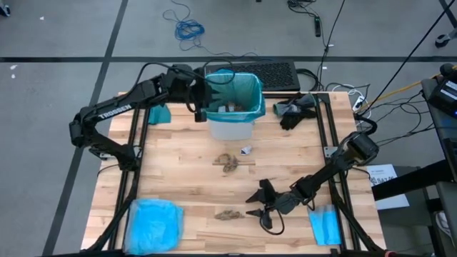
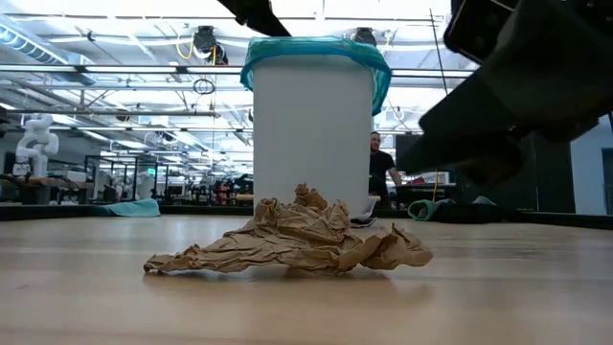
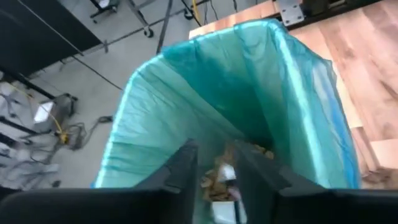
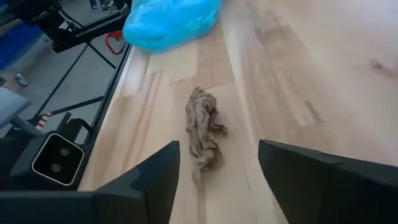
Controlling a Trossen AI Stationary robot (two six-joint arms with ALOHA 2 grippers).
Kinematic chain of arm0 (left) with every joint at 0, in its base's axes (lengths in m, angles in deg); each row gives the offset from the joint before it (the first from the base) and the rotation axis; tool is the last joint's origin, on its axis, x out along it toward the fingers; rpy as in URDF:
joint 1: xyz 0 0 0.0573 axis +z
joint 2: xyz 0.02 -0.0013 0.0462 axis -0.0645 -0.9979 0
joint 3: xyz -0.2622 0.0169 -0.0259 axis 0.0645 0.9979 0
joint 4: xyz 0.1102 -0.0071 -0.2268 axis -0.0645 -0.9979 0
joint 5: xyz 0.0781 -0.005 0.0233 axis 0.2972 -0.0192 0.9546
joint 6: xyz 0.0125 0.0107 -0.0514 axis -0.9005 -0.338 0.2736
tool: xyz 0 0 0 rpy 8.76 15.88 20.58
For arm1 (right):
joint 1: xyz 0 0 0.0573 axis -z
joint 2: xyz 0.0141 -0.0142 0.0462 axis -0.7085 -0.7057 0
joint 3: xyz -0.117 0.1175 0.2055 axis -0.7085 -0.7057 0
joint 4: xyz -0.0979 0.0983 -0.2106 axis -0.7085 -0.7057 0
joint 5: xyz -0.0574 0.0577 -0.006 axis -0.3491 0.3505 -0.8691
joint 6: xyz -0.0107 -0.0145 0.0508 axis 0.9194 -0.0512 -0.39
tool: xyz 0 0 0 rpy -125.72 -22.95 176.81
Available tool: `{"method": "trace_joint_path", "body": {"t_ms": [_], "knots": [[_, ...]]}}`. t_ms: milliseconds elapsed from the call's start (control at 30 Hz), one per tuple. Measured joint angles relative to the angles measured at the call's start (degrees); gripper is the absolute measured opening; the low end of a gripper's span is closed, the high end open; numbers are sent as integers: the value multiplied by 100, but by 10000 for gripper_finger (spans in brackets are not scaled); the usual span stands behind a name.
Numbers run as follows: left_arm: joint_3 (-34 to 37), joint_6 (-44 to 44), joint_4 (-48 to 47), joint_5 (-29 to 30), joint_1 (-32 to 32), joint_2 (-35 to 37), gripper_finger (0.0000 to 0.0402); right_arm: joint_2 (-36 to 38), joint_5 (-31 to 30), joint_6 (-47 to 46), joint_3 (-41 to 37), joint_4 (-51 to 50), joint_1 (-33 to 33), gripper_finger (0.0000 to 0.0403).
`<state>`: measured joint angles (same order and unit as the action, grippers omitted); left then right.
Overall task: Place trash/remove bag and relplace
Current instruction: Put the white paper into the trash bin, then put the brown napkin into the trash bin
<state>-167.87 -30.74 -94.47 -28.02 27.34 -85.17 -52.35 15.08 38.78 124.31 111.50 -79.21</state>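
Observation:
The white bin [image 1: 232,118] stands at the table's far middle, lined with the teal bag [image 1: 246,91], whose top is folded over the rim [image 2: 316,50]. Trash [image 3: 227,174] lies inside it. My left gripper [image 3: 214,177] hovers open over the bin's left rim [image 1: 202,100], holding nothing. A brown paper wad [image 1: 228,213] lies on the table near the front edge. My right gripper [image 1: 257,205] is open just right of it, its fingers [image 4: 155,180] standing apart short of the wad [image 4: 204,134]. A second brown wad [image 1: 230,163] and a white scrap [image 1: 246,150] lie mid-table.
A sky-blue plastic bag [image 1: 153,225] lies at the near left corner and a folded blue sheet [image 1: 325,225] at the near right. A teal heap [image 1: 158,114] sits left of the bin and dark objects [image 1: 296,111] right of it. A keyboard [image 1: 275,73] lies behind.

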Motion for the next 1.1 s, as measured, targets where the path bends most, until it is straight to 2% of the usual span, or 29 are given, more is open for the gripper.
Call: {"method": "trace_joint_path", "body": {"t_ms": [100,200,333,633,700,767,900,933,1100], "knots": [[0,347,-121,15,-112,62,142,-188,197,2,202,12,75,232],[0,641,-466,20,-322,209,155,-348,347,116,432,-2,132,241],[0,928,-973,41,-780,346,151,-594,380,274,783,-251,168,241],[0,1399,-1533,852,-2015,587,127,-1387,378,-70,1400,-592,304,233],[2,1541,-1573,863,-2216,659,125,-1512,351,-191,1515,-595,356,213],[2,1680,-1728,867,-2396,742,125,-1622,329,-199,1629,-582,407,172],[2,1984,-2085,1170,-2718,842,125,-1675,360,-5,1745,-608,453,40],[2,2069,-2217,1290,-2797,856,125,-1645,366,92,1754,-609,453,21],[11,2559,-2848,1877,-3098,881,125,-1218,349,395,1754,-647,487,4]]}}
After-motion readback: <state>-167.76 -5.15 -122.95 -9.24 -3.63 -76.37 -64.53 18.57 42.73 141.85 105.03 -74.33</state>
